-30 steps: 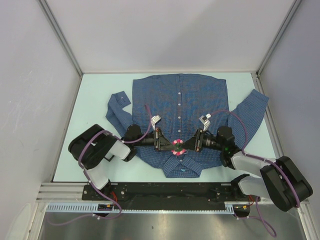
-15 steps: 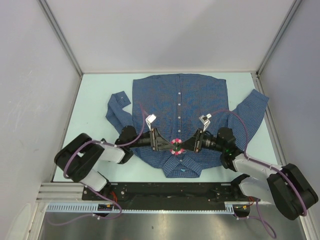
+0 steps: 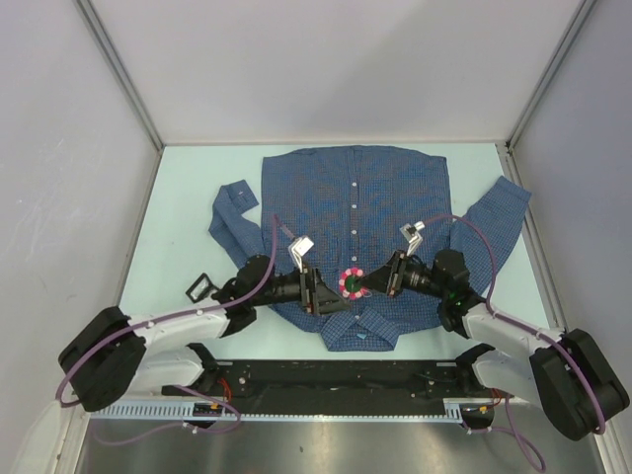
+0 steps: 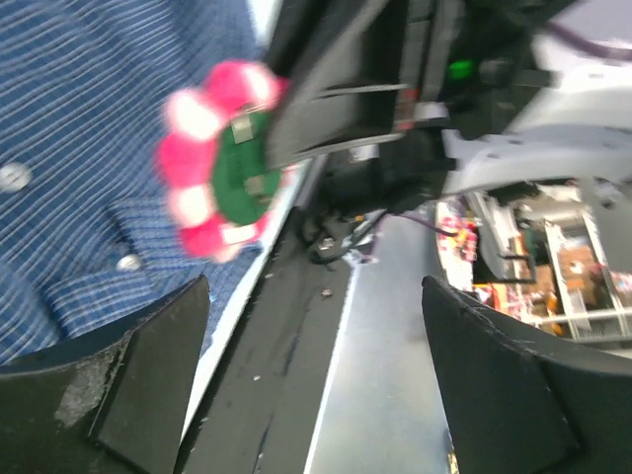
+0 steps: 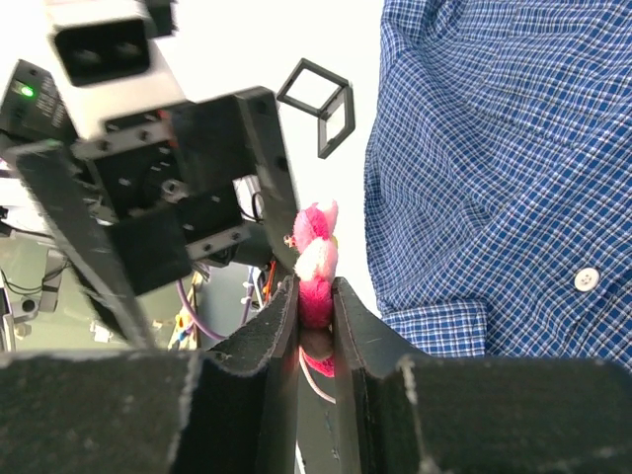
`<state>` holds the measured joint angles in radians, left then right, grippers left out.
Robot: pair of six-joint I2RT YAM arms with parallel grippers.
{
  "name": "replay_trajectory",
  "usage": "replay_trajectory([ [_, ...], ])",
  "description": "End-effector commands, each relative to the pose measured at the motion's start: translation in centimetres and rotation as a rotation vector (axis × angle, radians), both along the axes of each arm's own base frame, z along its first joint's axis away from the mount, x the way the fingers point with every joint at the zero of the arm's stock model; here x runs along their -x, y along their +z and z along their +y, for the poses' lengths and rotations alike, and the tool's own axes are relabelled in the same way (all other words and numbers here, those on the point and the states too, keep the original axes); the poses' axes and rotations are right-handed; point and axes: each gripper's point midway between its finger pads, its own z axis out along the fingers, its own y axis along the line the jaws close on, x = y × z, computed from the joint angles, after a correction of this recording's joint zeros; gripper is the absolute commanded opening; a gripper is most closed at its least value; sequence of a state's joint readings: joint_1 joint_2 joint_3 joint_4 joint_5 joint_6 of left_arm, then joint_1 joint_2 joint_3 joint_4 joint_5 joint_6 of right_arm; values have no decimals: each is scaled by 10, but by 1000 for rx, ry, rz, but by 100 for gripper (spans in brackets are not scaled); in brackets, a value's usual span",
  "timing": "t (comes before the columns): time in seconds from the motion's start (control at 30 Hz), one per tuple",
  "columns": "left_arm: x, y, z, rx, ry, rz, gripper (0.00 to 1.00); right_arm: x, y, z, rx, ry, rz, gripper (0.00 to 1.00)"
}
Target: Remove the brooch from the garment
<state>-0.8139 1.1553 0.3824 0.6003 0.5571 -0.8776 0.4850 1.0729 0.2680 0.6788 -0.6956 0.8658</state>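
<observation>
The garment (image 3: 355,212), a blue checked shirt with white buttons, lies spread flat on the table. The brooch (image 3: 350,283) is a pink-petalled flower, turned so its green back shows. My right gripper (image 3: 363,283) is shut on it just above the shirt's collar end. In the right wrist view the brooch (image 5: 315,259) is clamped edge-on between the fingers (image 5: 279,326), with pale table showing between it and the garment (image 5: 494,148). My left gripper (image 3: 326,294) stands open just left of the brooch, holding nothing. Its view shows the brooch (image 4: 222,168) ahead of the spread fingers (image 4: 128,395).
The shirt's sleeves (image 3: 232,222) reach out to both sides. A black square frame part (image 3: 202,287) sticks up by my left arm. The metal rail (image 3: 326,380) runs along the table's near edge. Grey walls (image 3: 59,148) close in the sides and back.
My left gripper has opened, let go of the brooch and stayed close by, its arm stretched low. The brooch has stayed in my right gripper and kept its green back upward.
</observation>
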Motion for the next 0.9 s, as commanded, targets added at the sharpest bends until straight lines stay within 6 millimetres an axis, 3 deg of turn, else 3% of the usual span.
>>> replay_trajectory([
  [0.0, -9, -16, -7, -87, 62, 31, 92, -11, 34, 2, -61, -22, -85, 0],
  [0.33, 0, 5, -37, 26, -39, 57, 83, -13, 33, -1, -46, -46, -85, 0],
  [0.57, 16, 30, -41, 165, -124, 97, 77, -14, 24, -2, -19, -54, -68, 0],
  [0.87, 22, 63, -43, 279, -174, 104, 73, -13, 22, -3, -1, -61, -72, 0],
])
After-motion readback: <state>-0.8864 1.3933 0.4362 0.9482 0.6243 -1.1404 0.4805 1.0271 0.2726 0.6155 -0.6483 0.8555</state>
